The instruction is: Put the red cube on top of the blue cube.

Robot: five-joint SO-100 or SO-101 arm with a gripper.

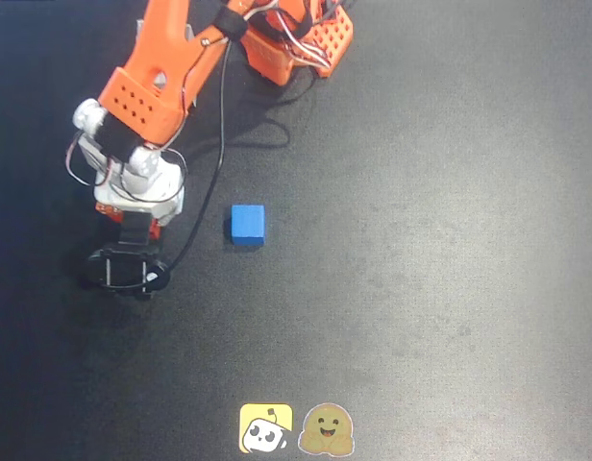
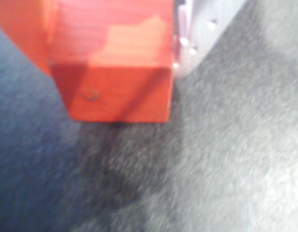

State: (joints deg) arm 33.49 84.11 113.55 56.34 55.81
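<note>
We see our tool closed on the red cube, left of the blue cube overhead.

Red cube, blue cube, dark grey table

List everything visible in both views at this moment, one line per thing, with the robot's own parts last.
blue cube: one, bright blue, on the table right of the tool in the overhead view, standing free.
red cube: one, red-orange, fills the top of the wrist view between the tool's fingers, bottom edge at the table; all but hidden under the tool in the overhead view.
stickers: two, a yellow square and a tan blob face, at the bottom edge of the overhead view.
table: one, dark grey, matte.
arm: one, orange and white, reaching down from the top of the overhead view.
tool: one, orange and white with a black camera mount, left of the blue cube, around the red cube.
</note>
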